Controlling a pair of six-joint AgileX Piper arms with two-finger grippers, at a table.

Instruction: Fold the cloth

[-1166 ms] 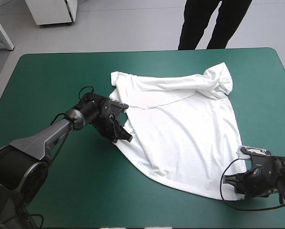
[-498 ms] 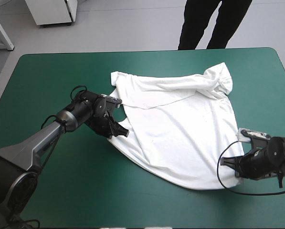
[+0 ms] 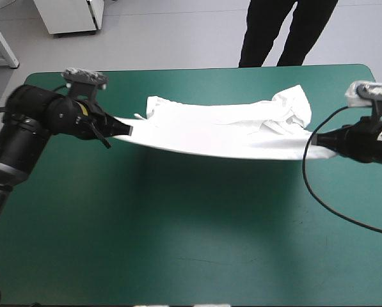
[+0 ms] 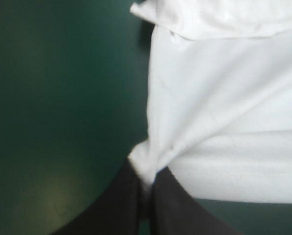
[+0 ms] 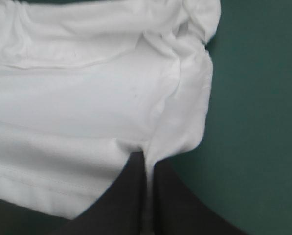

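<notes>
High view: T-shirt (image 3: pixel 222 131) between left pincer (image 3: pixel 128 130), right pincer (image 3: pixel 314 139)

Left pincer (image 3: pixel 128 130) and right pincer (image 3: pixel 312 139) stretch the T-shirt (image 3: pixel 222 131) (edge lifted).

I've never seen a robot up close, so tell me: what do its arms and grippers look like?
The left arm and right arm are black, built from bulky rounded joints. The left gripper and right gripper each narrow into two broad black fingers, curved like fins and tapering to a point.
</notes>
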